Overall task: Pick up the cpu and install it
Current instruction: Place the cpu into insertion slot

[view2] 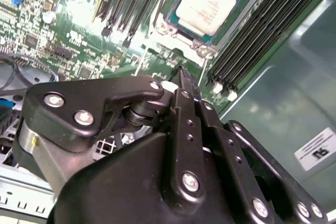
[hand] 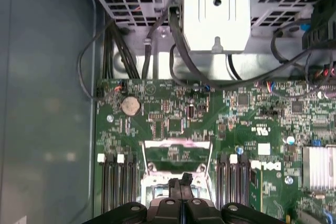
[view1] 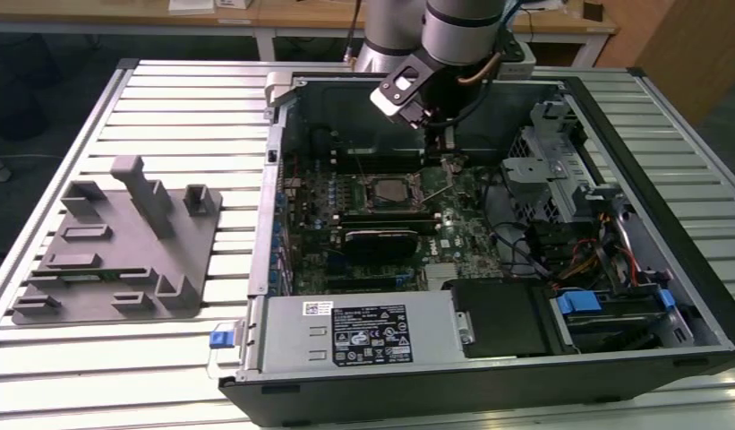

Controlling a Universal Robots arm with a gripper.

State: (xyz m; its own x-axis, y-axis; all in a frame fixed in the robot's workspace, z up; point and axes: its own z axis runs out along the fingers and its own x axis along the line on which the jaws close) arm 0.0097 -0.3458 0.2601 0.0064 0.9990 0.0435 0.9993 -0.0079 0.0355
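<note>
The arm reaches down into the open computer case [view1: 487,385], and the gripper [view2: 182,74] has its jaws pressed together, with nothing that I can see between them. The cpu [view2: 210,3] lies flat in its socket on the motherboard [view2: 68,24], silver top up, clear of the fingertips, one edge cut off by the picture's border. In the exterior view the gripper [view1: 448,154] hangs just off the socket toward that view's right, its tips hard to pick out against the dark boards. In the first wrist view the gripper [hand: 184,178] covers part of the socket frame.
</note>
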